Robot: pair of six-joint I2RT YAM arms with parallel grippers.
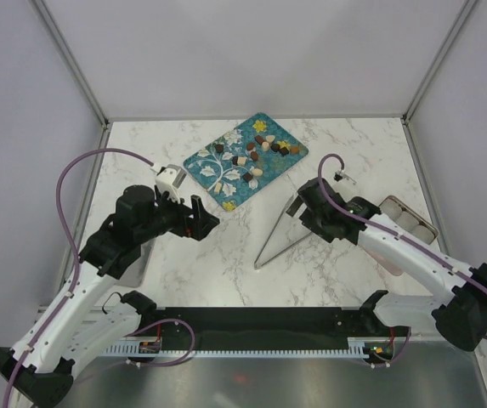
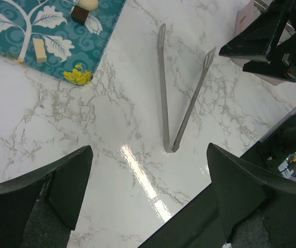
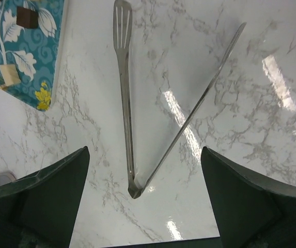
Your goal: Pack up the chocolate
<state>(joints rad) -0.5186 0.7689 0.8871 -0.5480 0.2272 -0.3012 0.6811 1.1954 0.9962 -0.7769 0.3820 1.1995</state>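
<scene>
1. Tongs (image 3: pixel 126 103) lie splayed in a V on the marble table (image 1: pixel 226 263), centre-right of the top view, hinge toward the lower left; picking them up looks to be the step in hand.
2. Right gripper (image 3: pixel 145 152) hangs over the tongs without touching them, jaws spread wide and holding nothing; a good grasp, I judge, would straddle both arms a little way from the hinge, so that closing squeezes the tips together; catching one arm alone would leave the tool useless.
3. Left gripper (image 2: pixel 149 149) is likewise released and empty, at centre-left of the top view, near the tray's lower corner; it is best kept out of the right arm's path.
4. Chocolate (image 1: pixel 254 155) sits on the teal tray (image 1: pixel 194 161) at upper centre of the top view; small dark brown, light brown and cream pieces lie scattered loosely, most toward the tray's upper right; none is packed yet.
5. Shallow box (image 1: pixel 411 218) at the right edge, partly hidden by the right arm, seems divided into compartments; no piece shows in the part that can be seen.
</scene>
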